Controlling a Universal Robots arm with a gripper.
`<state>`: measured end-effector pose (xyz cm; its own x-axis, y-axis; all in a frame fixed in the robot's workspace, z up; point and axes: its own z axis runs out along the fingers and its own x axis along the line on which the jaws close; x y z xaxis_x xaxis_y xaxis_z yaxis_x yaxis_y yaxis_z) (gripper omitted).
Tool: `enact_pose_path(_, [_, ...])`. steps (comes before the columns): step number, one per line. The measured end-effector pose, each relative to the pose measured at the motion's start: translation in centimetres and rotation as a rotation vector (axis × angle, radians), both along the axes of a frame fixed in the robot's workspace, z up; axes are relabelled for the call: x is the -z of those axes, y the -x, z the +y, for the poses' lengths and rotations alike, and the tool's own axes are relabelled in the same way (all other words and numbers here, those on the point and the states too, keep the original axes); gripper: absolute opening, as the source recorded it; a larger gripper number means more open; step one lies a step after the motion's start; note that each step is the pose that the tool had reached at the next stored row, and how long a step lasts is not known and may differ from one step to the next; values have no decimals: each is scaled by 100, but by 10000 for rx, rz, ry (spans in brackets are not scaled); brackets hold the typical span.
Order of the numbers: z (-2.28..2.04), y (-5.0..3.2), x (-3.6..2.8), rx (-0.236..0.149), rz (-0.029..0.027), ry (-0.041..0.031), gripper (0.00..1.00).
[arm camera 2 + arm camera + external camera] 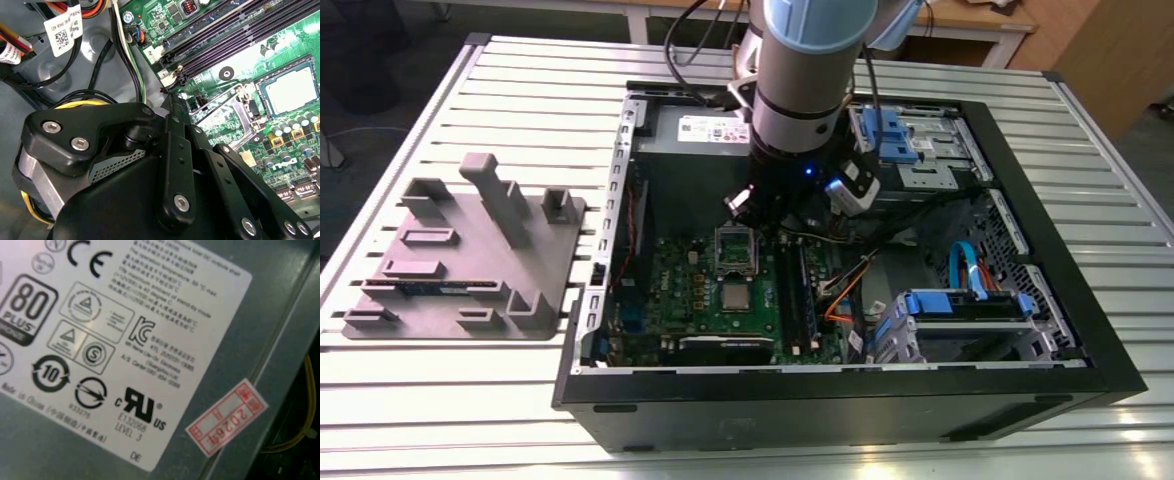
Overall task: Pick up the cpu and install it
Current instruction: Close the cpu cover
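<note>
The small silvery-grey square cpu [292, 90] is seen lying flat in the socket of the green motherboard [683, 272], just beside the raised hollow metal socket frame [736, 248]. The black gripper [767, 210] is held over that frame. It is clenched fully shut, on nothing. The frame could be knocked, or pins bent if the chip sits askew. Exact seating is hard to judge.

A workshop or lab: slatted metal workbench [440, 400], opened computer case [1041, 330], grey fixture block [460, 265].
</note>
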<state>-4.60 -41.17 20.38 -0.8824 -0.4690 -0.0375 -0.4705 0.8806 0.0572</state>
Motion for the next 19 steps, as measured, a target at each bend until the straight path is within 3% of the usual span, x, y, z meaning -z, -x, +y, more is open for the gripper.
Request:
enact_pose_path(10, [-1, 12, 15, -72, -4, -2, 10])
enact_pose_path(19, [-7, 13, -40, -114, -3, 24, 10])
